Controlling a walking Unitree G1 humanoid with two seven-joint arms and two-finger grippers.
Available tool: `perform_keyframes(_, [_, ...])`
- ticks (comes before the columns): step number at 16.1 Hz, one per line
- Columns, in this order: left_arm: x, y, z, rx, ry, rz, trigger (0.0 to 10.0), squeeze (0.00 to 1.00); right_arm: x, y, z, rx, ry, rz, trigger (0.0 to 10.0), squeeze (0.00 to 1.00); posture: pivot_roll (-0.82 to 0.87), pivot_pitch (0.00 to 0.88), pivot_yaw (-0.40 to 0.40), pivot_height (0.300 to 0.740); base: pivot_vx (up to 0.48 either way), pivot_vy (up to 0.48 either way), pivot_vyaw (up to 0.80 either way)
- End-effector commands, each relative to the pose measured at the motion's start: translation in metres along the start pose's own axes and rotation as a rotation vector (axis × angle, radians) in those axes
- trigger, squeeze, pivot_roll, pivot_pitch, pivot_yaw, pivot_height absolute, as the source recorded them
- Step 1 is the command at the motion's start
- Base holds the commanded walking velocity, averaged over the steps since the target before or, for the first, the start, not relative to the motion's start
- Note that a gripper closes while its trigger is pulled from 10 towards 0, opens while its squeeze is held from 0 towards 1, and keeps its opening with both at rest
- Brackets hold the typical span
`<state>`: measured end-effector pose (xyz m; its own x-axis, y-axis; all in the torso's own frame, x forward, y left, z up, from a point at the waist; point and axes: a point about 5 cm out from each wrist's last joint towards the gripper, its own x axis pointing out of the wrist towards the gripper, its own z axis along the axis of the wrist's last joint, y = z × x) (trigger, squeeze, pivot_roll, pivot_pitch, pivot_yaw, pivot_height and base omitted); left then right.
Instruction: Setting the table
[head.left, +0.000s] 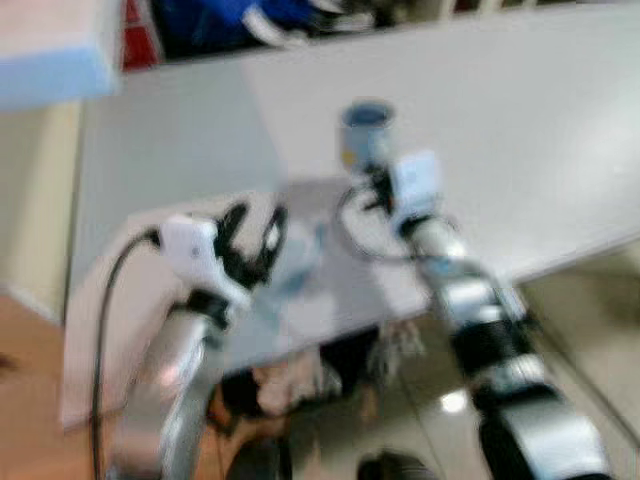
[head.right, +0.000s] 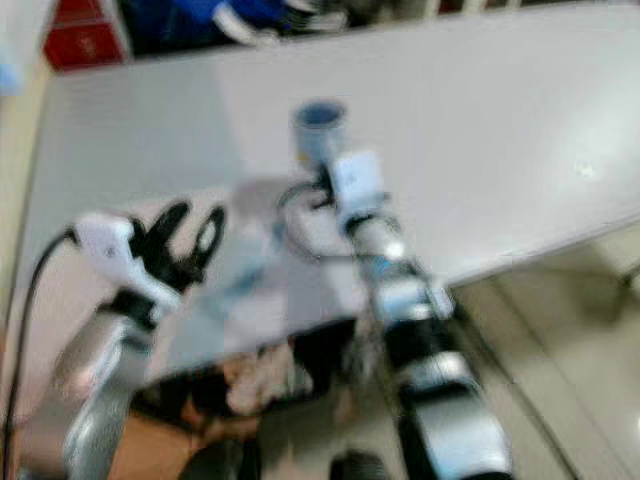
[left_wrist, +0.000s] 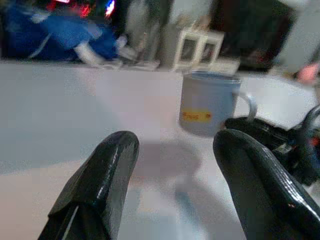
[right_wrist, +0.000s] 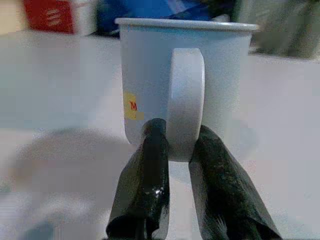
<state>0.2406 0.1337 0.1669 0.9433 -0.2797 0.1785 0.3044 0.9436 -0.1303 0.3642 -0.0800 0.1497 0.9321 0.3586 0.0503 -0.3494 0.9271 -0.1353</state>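
A pale blue-grey mug (head.left: 366, 130) with a yellow label is held upright just above the white table (head.left: 520, 140). My right gripper (right_wrist: 179, 145) reaches over the table edge and is shut on the mug's handle (right_wrist: 186, 100), one finger on each side. In the left wrist view the mug (left_wrist: 207, 102) is seen ahead of that arm's fingers. My left gripper (head.left: 255, 235) hovers open above the near table edge, left of the mug, with nothing between its fingers (left_wrist: 107, 175).
Blue fabric and a red box (head.left: 140, 35) lie beyond the far edge of the table. A pale block (head.left: 55, 45) sits at the upper left. Glossy tiled floor (head.left: 590, 320) lies below the table's near right edge. The head views are blurred.
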Motion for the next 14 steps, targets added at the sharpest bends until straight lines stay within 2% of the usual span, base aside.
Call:
perform_keyframes(1, [-0.003,-0.007,0.003,0.001,-0.001,-0.01,10.0,0.0,0.0,-0.011,-0.005,-0.002,0.015,-0.039,10.0,0.0,-0.05,0.214,0.016,0.74,0.0,0.0,0.0])
perform_keyframes(3, [-0.01,-0.011,0.005,0.001,0.01,-0.007,10.0,0.0,0.003,-0.011,-0.004,0.04,-0.007,-0.047,10.0,0.0,-0.04,0.234,0.018,0.74,0.0,0.0,0.0])
perform_keyframes(5, [-0.018,-0.012,0.008,-0.001,0.016,0.005,10.0,0.0,0.009,-0.018,0.008,0.091,-0.076,-0.114,10.0,0.0,-0.01,0.263,0.022,0.74,0.0,0.0,0.0])
perform_keyframes(7, [-0.028,-0.013,0.011,-0.003,0.031,0.022,10.0,0.0,0.018,-0.022,0.022,0.092,-0.11,-0.144,10.0,0.0,0.01,0.289,0.02,0.74,0.0,0.0,0.0])
perform_keyframes(9, [-0.035,-0.015,0.015,-0.004,0.041,0.037,10.0,0.0,0.024,-0.021,0.026,0.08,-0.096,-0.137,10.0,0.0,0.03,0.316,0.021,0.74,0.0,0.0,0.0])
perform_keyframes(11, [-0.039,-0.018,0.018,-0.006,0.047,0.043,10.0,0.0,0.026,-0.018,0.021,0.07,-0.055,-0.124,10.0,0.61,0.05,0.335,0.021,0.74,0.0,0.0,0.0])
perform_keyframes(12, [-0.041,-0.019,0.019,-0.007,0.05,0.046,10.0,0.0,0.028,-0.015,0.02,0.061,-0.041,-0.114,10.0,0.96,0.05,0.343,0.021,0.74,0.0,0.0,0.0])
perform_keyframes(14, [-0.044,-0.021,0.022,-0.008,0.055,0.049,10.0,0.0,0.03,-0.013,0.022,0.041,-0.045,-0.108,10.0,1.0,0.06,0.353,0.023,0.74,0.0,0.0,0.0])
